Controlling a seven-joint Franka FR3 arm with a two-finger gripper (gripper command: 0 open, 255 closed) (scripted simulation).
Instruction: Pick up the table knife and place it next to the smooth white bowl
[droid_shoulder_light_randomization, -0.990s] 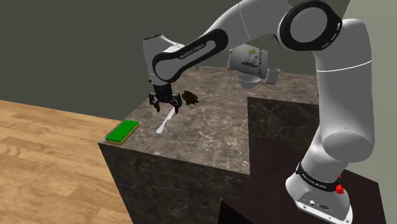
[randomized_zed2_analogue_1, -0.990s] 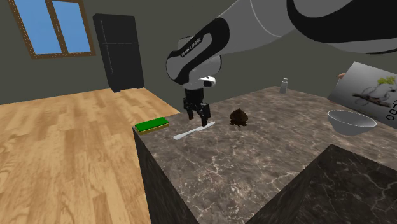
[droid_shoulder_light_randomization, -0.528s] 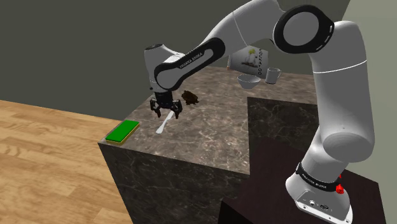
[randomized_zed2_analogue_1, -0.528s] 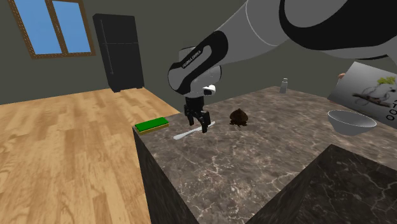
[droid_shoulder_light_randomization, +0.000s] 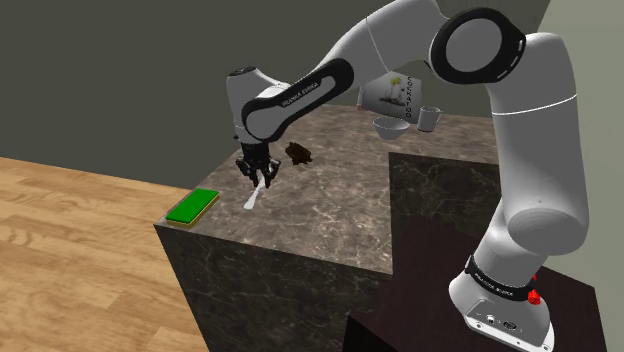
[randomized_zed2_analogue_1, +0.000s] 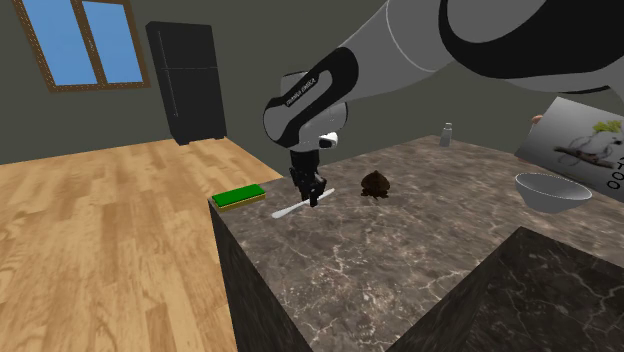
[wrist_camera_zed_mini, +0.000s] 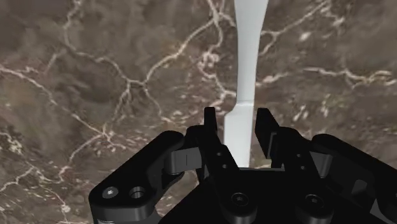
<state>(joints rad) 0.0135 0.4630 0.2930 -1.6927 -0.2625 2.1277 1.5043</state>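
Gripper (wrist_camera_zed_mini: 236, 119) closing around the table knife (wrist_camera_zed_mini: 247, 51) atop dark veined counter (droid_shoulder_light_randomization: 320, 215) — wood floor (randomized_zed2_analogue_1: 100, 250), black fridge (randomized_zed2_analogue_1: 187, 85) beyond

White knife (wrist_camera_zed_mini: 247, 63), black tool (wrist_camera_zed_mini: 236, 121), brown white-veined counter (wrist_camera_zed_mini: 95, 76), green pad (droid_shoulder_light_randomization: 193, 206).

I'm watching the worktop (droid_shoulder_light_randomization: 330, 215) from beside the stand (droid_shoulder_light_randomization: 400, 325) and off another edge. My wrist camera is facing it closely.

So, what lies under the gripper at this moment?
The white table knife lies flat on the dark veined counter, between the gripper's open fingers. Its end nearest the hand is covered.
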